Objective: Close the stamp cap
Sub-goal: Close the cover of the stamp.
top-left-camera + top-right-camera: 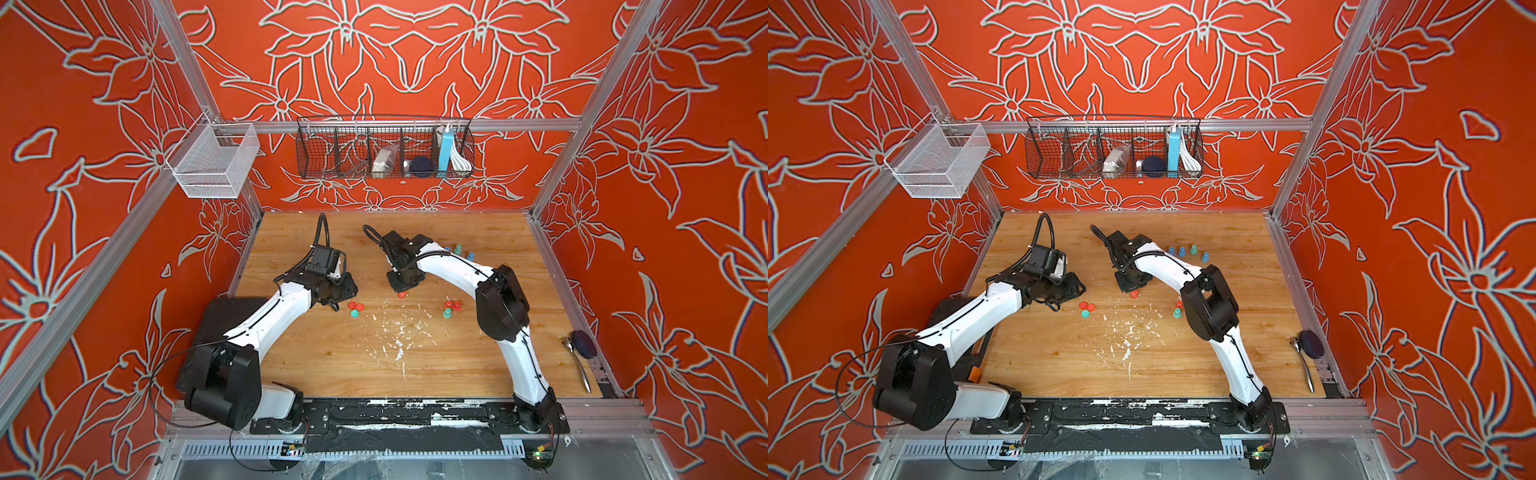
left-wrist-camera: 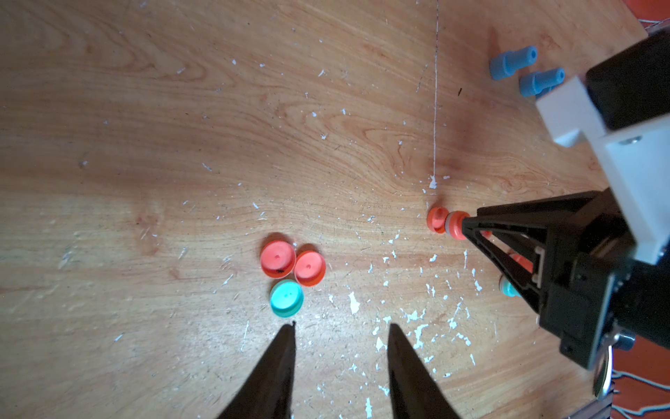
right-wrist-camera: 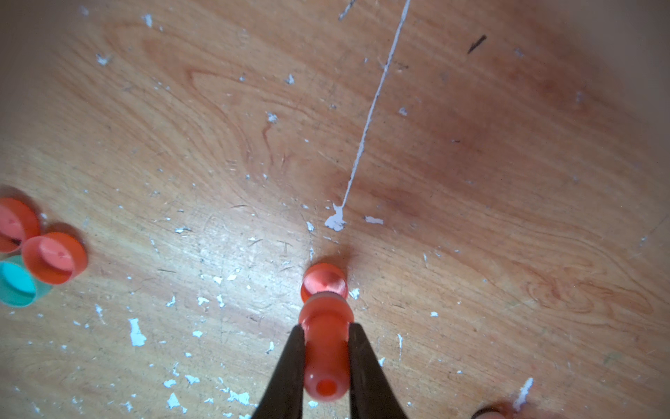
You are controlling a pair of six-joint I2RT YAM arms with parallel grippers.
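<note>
Red stamp (image 3: 324,357): is held just above the wooden tabletop (image 1: 332,357) near its middle, with its handle clamped between the jaws of the right gripper (image 3: 328,328). A red cap (image 3: 323,281) lies open on the table just beyond its lower end, off the stamp. In both top views the gripper's own body hides nearly all of the stamp. Left gripper (image 2: 341,326): jaws apart with nothing between them, near two loose red caps (image 2: 277,258) and a teal cap (image 2: 286,297), which touch in a cluster. Blue stamps (image 1: 1182,251): upright, beyond the right arm (image 1: 1163,266). Red and teal stamps (image 1: 451,308): mostly hidden behind the right arm's elbow in a top view.
</note>
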